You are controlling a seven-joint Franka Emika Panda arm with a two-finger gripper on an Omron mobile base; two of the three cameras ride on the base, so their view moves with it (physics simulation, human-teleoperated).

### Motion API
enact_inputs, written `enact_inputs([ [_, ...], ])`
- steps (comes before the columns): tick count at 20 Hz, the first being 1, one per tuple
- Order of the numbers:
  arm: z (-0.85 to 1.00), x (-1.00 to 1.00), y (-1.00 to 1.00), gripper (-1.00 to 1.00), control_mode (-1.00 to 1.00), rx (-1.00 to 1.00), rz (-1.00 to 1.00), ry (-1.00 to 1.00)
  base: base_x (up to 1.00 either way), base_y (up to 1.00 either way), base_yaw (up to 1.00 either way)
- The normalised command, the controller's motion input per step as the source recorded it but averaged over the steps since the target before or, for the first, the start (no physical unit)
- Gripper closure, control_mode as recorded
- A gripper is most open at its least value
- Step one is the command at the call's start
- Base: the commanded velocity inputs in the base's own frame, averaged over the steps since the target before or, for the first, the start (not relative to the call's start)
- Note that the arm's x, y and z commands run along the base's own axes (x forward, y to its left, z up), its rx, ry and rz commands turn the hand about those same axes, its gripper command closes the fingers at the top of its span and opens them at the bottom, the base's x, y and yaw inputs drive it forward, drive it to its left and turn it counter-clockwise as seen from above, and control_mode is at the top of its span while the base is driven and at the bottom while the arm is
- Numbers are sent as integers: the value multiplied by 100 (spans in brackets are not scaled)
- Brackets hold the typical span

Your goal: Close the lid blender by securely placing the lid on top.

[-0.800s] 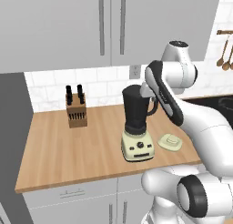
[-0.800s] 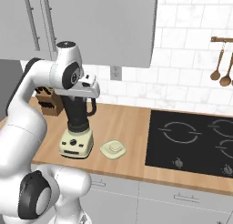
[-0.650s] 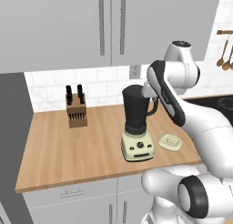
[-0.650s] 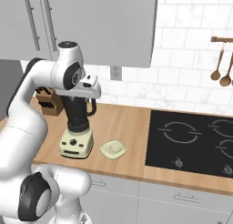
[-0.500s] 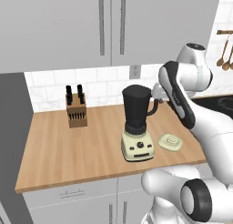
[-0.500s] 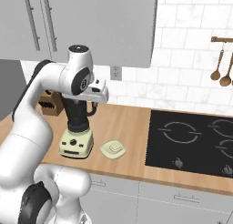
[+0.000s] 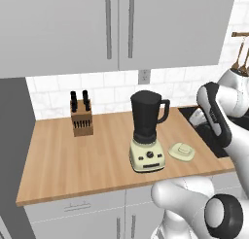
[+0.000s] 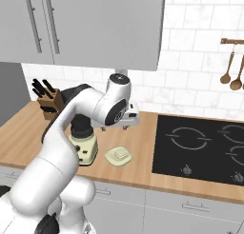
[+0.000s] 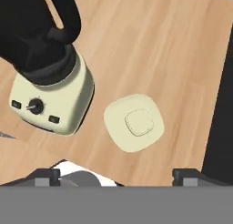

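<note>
Two task things sit on the wooden table in the left base view: the blender and, just to its right, the lid. In the right base view the end effector hangs above the lid, behind it. In the hand view its fingertips stand spread wide, released, with the lid lying flat beside the blender's cream base.

In the right base view the arm hides most of the blender; its jar top is cut off upper left in the hand view.
</note>
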Motion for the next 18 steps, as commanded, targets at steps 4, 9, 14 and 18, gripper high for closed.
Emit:
enact_inputs([
  [4, -47, 41, -20, -100, -100, -4, 32, 0, 0, 0, 0],
  [9, -40, 15, -9, -100, -100, 0, 27, 0, 0, 0, 0],
  [14, -32, 4, 0, -100, -100, -1, 13, 8, 0, 0, 0],
  [18, -44, 18, 0, -100, -100, -7, 2, 12, 0, 0, 0],
])
